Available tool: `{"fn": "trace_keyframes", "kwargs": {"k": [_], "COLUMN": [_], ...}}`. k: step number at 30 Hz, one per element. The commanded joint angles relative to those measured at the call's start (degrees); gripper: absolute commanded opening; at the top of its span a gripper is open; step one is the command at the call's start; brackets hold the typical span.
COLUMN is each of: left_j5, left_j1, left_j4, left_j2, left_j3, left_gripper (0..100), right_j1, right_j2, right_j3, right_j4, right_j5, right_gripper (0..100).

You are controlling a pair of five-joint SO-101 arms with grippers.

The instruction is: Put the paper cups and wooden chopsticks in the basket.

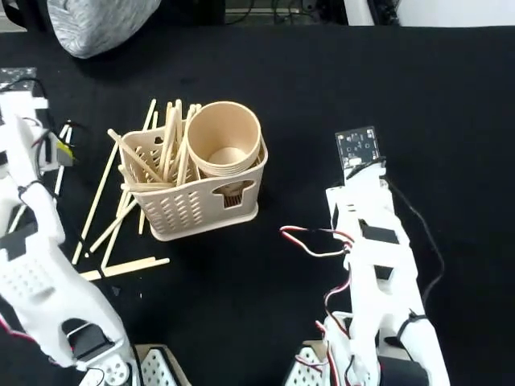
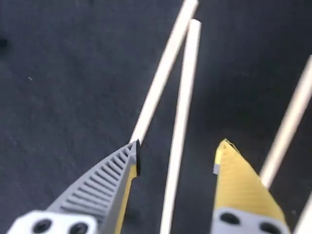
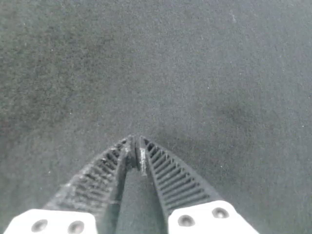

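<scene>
Your left gripper (image 2: pixel 180 145) hangs with jaws apart, straddling a thin pale wooden chopstick (image 2: pixel 184 97) flat on the black cloth (image 1: pixel 402 80) near the beige slotted plastic basket (image 1: pixel 201 211). It's probably light, stiff and quick to roll, so pinch it mid-length. The right gripper (image 3: pixel 135 142) is closed and empty.

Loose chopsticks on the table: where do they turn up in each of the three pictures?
High view: loose chopsticks lie on the black cloth, left of the basket.
Left wrist view: several cross the cloth at the open left hand.
Right wrist view: black cloth under the shut right hand.
Shared landmark: the black cloth.
</scene>
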State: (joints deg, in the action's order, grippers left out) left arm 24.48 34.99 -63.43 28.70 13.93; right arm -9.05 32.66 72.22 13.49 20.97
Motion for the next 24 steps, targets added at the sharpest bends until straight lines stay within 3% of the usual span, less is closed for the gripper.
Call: {"fn": "trace_keyframes", "kwargs": {"k": [1, 10, 14, 22, 24], "left_j5": [-0.3, 4.3, 4.7, 10.4, 11.2], "left_j1": [1.8, 1.8, 3.4, 4.1, 4.2], "left_j4": [-5.5, -20.3, -22.8, -25.8, -28.0], "left_j2": [9.3, 33.4, 42.6, 49.2, 49.2], "left_j3": [17.6, 54.9, 67.0, 69.3, 69.4], "left_gripper": [27, 27, 27, 26, 21], "right_j1": [0.7, 0.6, 0.6, 0.5, 0.4], "right_j2": [0.2, 0.2, 0.2, 0.2, 0.2], "right_j3": [-0.1, -0.1, -0.1, -0.1, -0.1], "right_j4": [-1.1, -1.1, -1.1, -1.1, -1.1], "right_j5": [0.4, 0.4, 0.4, 0.4, 0.4], "right_gripper": [1.5, 1.5, 1.5, 1.5, 1.5]}}
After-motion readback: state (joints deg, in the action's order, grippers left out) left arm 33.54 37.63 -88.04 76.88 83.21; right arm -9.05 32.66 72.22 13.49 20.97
